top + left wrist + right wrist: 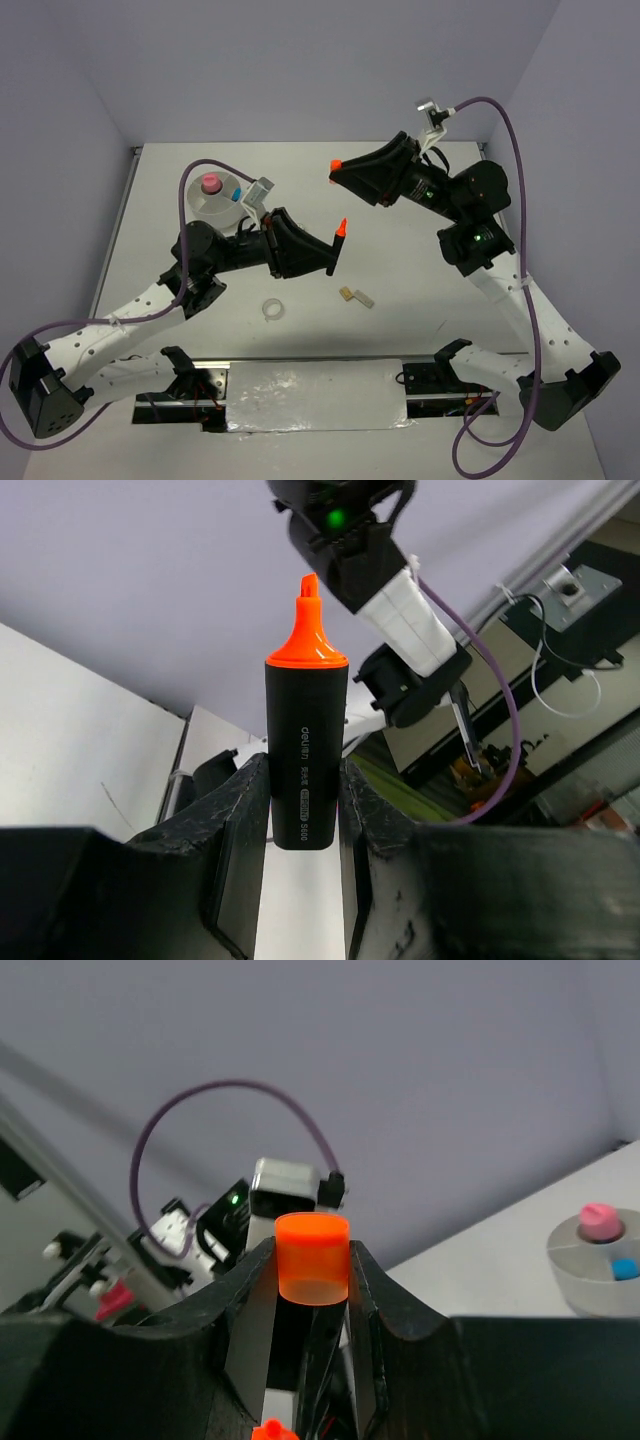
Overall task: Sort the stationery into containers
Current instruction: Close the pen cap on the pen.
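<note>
The black highlighter (305,770) was gripped low on its barrel by the left fingers (235,840), which were clenched on it from both sides. It was held clear above the counter (420,280), near the middle. Its long axis was set crosswise to those fingers, with the bare orange tip (342,227) turned upward and toward the far side. The orange cap (312,1258) was pinched between the right fingers (225,1305), also off the counter, beyond the tip and apart from it, almost in line with the barrel in the overhead view. Recapping was judged to be the coming move, and it would depend on the cap's mouth being lined up with that axis. The right arm was reached forward and leftward with its wrist raised. The left arm was stretched high toward the centre. The dish (200,208) lay beyond the left arm, well apart from both pieces.
</note>
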Action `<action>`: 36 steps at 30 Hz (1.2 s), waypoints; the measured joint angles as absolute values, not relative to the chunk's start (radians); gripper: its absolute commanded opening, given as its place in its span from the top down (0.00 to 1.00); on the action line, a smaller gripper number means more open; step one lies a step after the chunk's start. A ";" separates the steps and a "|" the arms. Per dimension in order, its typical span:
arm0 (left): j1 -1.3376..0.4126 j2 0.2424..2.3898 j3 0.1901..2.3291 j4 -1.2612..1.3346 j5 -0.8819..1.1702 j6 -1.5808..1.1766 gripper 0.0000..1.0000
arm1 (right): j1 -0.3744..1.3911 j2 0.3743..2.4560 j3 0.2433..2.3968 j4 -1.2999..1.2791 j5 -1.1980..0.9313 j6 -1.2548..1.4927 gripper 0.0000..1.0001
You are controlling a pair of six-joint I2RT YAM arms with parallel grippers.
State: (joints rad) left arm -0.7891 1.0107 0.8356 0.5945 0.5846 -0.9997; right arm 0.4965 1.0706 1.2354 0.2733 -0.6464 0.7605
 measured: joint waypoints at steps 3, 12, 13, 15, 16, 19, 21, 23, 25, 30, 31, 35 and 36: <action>-0.780 1.014 0.836 0.630 0.614 -1.007 1.00 | 0.496 1.068 1.195 0.353 -0.730 0.798 0.69; -0.760 1.009 0.836 0.659 0.618 -1.010 1.00 | 0.496 1.033 1.103 0.357 -0.783 0.802 0.69; -0.760 1.008 0.836 0.655 0.617 -1.001 1.00 | 0.496 1.025 1.097 0.358 -0.783 0.802 0.69; -0.760 1.008 0.836 0.654 0.616 -0.997 1.00 | 0.496 1.012 1.088 0.359 -0.782 0.803 0.68; -0.760 1.008 0.836 0.654 0.615 -0.997 1.00 | 0.496 1.007 1.087 0.359 -0.781 0.804 0.68; -0.760 1.008 0.836 0.654 0.612 -0.997 1.00 | 0.496 0.993 1.087 0.360 -0.772 0.810 0.67; -0.760 1.008 0.836 0.651 0.606 -0.995 1.00 | 0.496 0.985 1.087 0.363 -0.771 0.815 0.67; -0.760 1.008 0.836 0.647 0.599 -0.993 1.00 | 0.496 0.979 1.087 0.369 -0.771 0.822 0.67; -0.759 1.008 0.836 0.643 0.596 -0.993 1.00 | 0.496 0.976 1.087 0.374 -0.772 0.825 0.67; -0.752 1.008 0.836 0.642 0.581 -0.993 1.00 | 0.496 0.976 1.086 0.375 -0.775 0.834 0.66; -0.750 1.008 0.836 0.644 0.581 -0.993 1.00 | 0.496 0.976 1.085 0.376 -0.775 0.835 0.66; -0.740 1.009 0.836 0.653 0.582 -0.995 1.00 | 0.497 0.970 1.060 0.392 -0.772 0.839 0.65; -0.740 1.012 0.836 0.659 0.582 -0.997 1.00 | 0.497 0.970 1.054 0.395 -0.772 0.840 0.64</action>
State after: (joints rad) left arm -0.7403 1.0119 0.8356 0.6590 0.5819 -0.9966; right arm 0.4969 0.9695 1.0542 0.3954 -0.7715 0.8402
